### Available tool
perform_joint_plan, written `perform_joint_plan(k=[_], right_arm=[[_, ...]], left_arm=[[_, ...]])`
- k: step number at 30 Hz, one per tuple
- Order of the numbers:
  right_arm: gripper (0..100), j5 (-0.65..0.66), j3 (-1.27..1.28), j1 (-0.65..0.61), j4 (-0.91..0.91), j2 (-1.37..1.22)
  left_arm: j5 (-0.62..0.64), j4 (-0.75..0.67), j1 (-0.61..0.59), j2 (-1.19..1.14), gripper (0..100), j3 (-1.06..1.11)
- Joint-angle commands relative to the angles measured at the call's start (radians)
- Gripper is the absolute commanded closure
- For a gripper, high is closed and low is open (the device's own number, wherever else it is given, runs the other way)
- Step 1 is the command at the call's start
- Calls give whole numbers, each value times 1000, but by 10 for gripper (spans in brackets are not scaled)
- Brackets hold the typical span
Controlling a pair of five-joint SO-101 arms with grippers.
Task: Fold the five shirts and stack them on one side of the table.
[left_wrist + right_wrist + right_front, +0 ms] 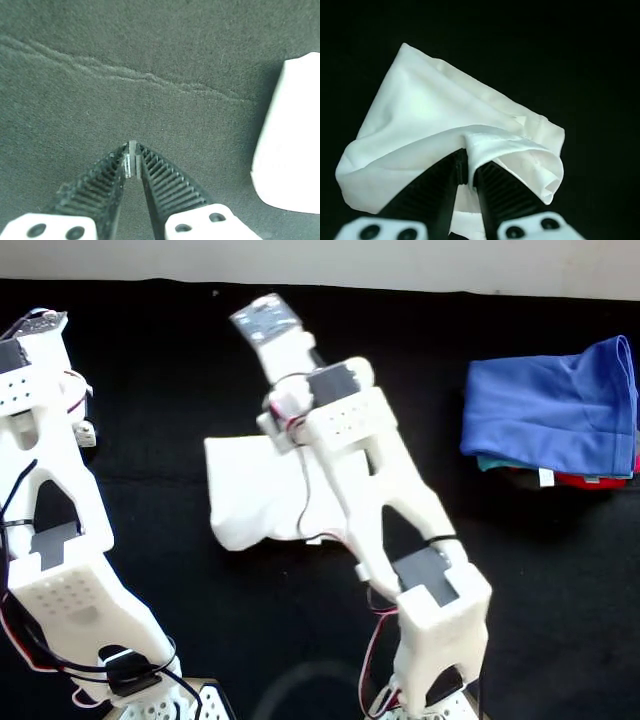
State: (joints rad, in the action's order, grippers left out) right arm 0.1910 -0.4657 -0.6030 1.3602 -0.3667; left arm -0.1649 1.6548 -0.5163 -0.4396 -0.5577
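Observation:
A white shirt (250,495) lies partly folded on the black table cover (180,370), left of centre. My right arm (375,465) stretches over it from the front. In the right wrist view my right gripper (468,165) is shut on a raised fold of the white shirt (425,115), which drapes down on both sides of the fingers. A stack of folded shirts sits at the right edge, with a blue shirt (550,410) on top and teal and red ones (580,479) under it. My left gripper (132,155) is shut on nothing, just above the bare cover.
My left arm (55,500) stands along the table's left edge. A smooth white shape (290,140) shows beside the left gripper. The cover has a long wrinkle (125,72). Open black cover lies between the white shirt and the stack.

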Motion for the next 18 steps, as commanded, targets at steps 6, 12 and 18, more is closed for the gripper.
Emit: perform_joint_plan(k=[6,12,18], right_arm=[[879,-6,-53,-24,13,-105],[850,-2,-154,-12,168,-104],[850,61,-240,13,311,-110]], left_arm=[[-6,8,-18,65,990,-39],[-6,8,-19,65,990,-42],[-6,6,-15,65,990,-42]])
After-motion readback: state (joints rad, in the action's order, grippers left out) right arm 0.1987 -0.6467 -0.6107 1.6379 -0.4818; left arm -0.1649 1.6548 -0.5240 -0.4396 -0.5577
